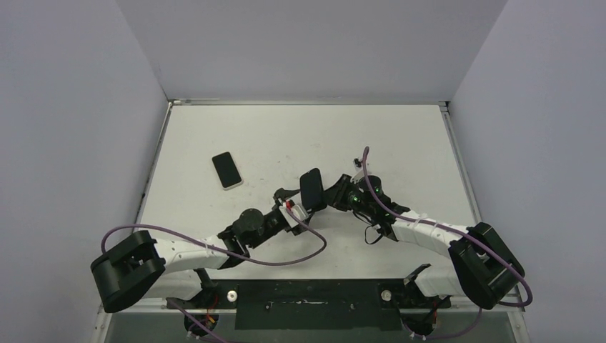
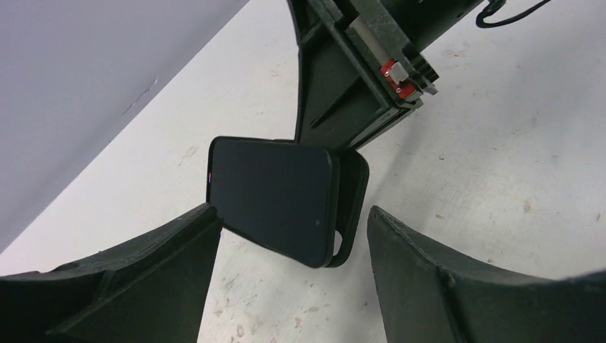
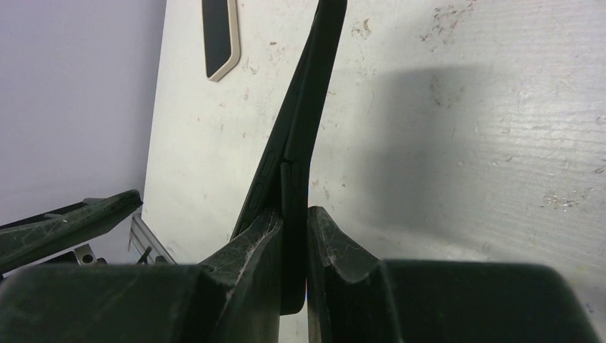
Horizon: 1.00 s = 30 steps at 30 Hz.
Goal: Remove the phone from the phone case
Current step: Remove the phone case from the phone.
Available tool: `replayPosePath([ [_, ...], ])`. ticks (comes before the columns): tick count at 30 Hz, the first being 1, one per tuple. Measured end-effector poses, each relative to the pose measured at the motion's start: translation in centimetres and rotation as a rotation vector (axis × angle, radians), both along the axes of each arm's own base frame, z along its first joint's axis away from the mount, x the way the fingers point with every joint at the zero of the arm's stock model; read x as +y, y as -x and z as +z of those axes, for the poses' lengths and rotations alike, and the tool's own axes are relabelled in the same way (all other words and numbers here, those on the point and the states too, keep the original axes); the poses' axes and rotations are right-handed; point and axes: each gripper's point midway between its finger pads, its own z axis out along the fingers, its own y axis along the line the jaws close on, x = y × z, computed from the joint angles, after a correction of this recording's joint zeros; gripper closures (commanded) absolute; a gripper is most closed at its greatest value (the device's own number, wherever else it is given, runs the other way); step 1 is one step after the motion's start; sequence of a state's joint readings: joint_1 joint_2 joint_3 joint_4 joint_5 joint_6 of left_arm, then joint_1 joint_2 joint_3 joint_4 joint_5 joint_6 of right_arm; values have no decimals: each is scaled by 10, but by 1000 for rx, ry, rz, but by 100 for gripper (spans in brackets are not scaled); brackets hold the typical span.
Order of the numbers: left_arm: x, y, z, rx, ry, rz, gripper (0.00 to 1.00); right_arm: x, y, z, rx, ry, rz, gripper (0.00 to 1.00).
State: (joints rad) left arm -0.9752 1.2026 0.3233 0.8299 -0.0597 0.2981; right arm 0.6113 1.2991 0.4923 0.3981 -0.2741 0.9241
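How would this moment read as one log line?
right end effector: shut on phone case | left end effector: open, flanking phone | phone: partly out

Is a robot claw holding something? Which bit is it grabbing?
The right claw pinches the black cased phone by one end. The left claw stands open around it, not gripping.

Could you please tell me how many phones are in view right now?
2. A cream-rimmed phone lies flat on the table, rear left. A black phone, partly out of its black case, is held up by the right gripper between the arms. No others show.
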Motion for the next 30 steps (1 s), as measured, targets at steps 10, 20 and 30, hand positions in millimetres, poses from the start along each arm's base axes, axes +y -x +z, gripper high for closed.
replayPosePath([
  [10, -10, -4, -1, -148, -61, 39, 39, 11, 10, 0, 5, 7, 30, 100],
  [20, -13, -5, -13, -181, -127, 60, 43, 14, 10, 3, -2, 4, 30, 100],
  [30, -13, -19, -19, -211, -188, 161, 53, 19, 12, 6, -9, 5, 38, 100],
])
